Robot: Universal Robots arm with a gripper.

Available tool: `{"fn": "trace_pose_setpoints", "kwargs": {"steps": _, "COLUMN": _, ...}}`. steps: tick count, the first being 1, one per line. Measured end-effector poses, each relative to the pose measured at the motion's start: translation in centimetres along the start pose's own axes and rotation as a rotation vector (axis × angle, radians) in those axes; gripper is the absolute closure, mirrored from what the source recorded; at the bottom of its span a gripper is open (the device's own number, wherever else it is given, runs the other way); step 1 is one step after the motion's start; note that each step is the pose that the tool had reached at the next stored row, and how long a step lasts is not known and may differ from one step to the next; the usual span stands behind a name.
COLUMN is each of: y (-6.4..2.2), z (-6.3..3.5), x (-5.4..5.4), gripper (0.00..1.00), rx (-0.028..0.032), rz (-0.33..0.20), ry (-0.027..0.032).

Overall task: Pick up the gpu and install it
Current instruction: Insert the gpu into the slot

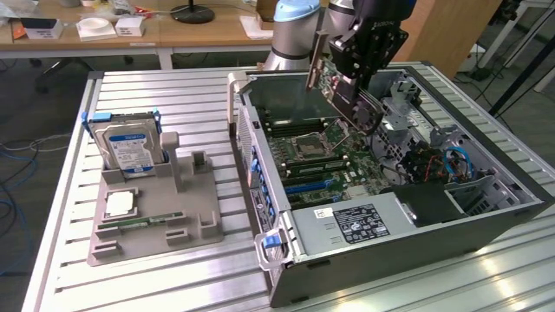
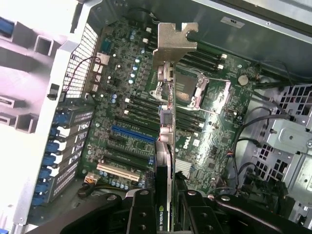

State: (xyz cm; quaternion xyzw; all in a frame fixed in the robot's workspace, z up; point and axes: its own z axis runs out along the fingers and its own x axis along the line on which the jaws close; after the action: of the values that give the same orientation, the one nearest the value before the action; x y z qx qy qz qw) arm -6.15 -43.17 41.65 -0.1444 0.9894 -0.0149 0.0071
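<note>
Gripper (image 1: 351, 75) clamping gpu (image 1: 364, 109), holding it tilted in air above motherboard (image 1: 325, 166) inside open computer case (image 1: 485, 218). Silver bracket (image 2: 173, 41) upright at the card's end.

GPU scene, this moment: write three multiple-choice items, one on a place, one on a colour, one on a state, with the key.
1. Where is the gpu?
A) on the floor
B) in the air over the open computer case
C) seated in a slot

2. What colour is the frame around the hard drive?
A) red
B) blue
C) yellow

3. What is the gripper doing?
A) open, empty
B) shut on the gpu
C) shut on the hard drive

Key:
1 B, the card hangs tilted above the motherboard.
2 B, blue rails flank the drive.
3 B, it clamps the card's edge.
</note>
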Motion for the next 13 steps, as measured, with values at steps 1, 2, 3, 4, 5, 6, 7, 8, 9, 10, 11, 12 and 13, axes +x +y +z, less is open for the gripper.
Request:
{"fn": "trace_pose_setpoints", "kwargs": {"steps": 1, "y": 0.0, "z": 0.01, "x": 0.0, "gripper": 0.74, "rx": -0.0001, "rz": -0.007, "ry": -0.0002}}
{"fn": "trace_pose_setpoints", "kwargs": {"steps": 2, "y": 0.0, "z": 0.01, "x": 0.0, "gripper": 0.74, "rx": -0.0001, "rz": -0.015, "ry": -0.0004}}
{"fn": "trace_pose_setpoints", "kwargs": {"steps": 3, "y": 0.0, "z": 0.03, "x": 0.0, "gripper": 0.74, "rx": -0.0002, "rz": -0.022, "ry": -0.0007}}
{"fn": "trace_pose_setpoints", "kwargs": {"steps": 4, "y": 0.0, "z": 0.03, "x": 0.0, "gripper": 0.74, "rx": -0.0003, "rz": -0.029, "ry": -0.0009}}
{"fn": "trace_pose_setpoints", "kwargs": {"steps": 5, "y": 0.0, "z": 0.04, "x": 0.0, "gripper": 0.74, "rx": -0.0003, "rz": -0.036, "ry": -0.0011}}
{"fn": "trace_pose_setpoints", "kwargs": {"steps": 6, "y": 0.0, "z": 0.04, "x": 0.0, "gripper": 0.74, "rx": -0.0004, "rz": -0.044, "ry": -0.0014}}
{"fn": "trace_pose_setpoints", "kwargs": {"steps": 7, "y": 0.0, "z": 0.05, "x": 0.0, "gripper": 0.74, "rx": -0.0005, "rz": -0.051, "ry": -0.0016}}
{"fn": "trace_pose_setpoints", "kwargs": {"steps": 8, "y": 0.0, "z": 0.06, "x": 0.0, "gripper": 0.74, "rx": -0.0005, "rz": -0.058, "ry": -0.0018}}
{"fn": "trace_pose_setpoints", "kwargs": {"steps": 9, "y": 0.0, "z": 0.07, "x": 0.0, "gripper": 0.74, "rx": -0.0007, "rz": -0.065, "ry": -0.002}}
{"fn": "trace_pose_setpoints", "kwargs": {"steps": 10, "y": 0.0, "z": 0.08, "x": 0.0, "gripper": 0.74, "rx": -0.0007, "rz": -0.072, "ry": -0.0022}}
{"fn": "trace_pose_setpoints", "kwargs": {"steps": 11, "y": 0.0, "z": 0.08, "x": 0.0, "gripper": 0.74, "rx": -0.0007, "rz": -0.079, "ry": -0.0025}}
{"fn": "trace_pose_setpoints", "kwargs": {"steps": 12, "y": 0.0, "z": 0.09, "x": 0.0, "gripper": 0.74, "rx": -0.0008, "rz": -0.086, "ry": -0.0027}}
{"fn": "trace_pose_setpoints", "kwargs": {"steps": 13, "y": 0.0, "z": 0.1, "x": 0.0, "gripper": 0.74, "rx": -0.0009, "rz": -0.093, "ry": -0.003}}
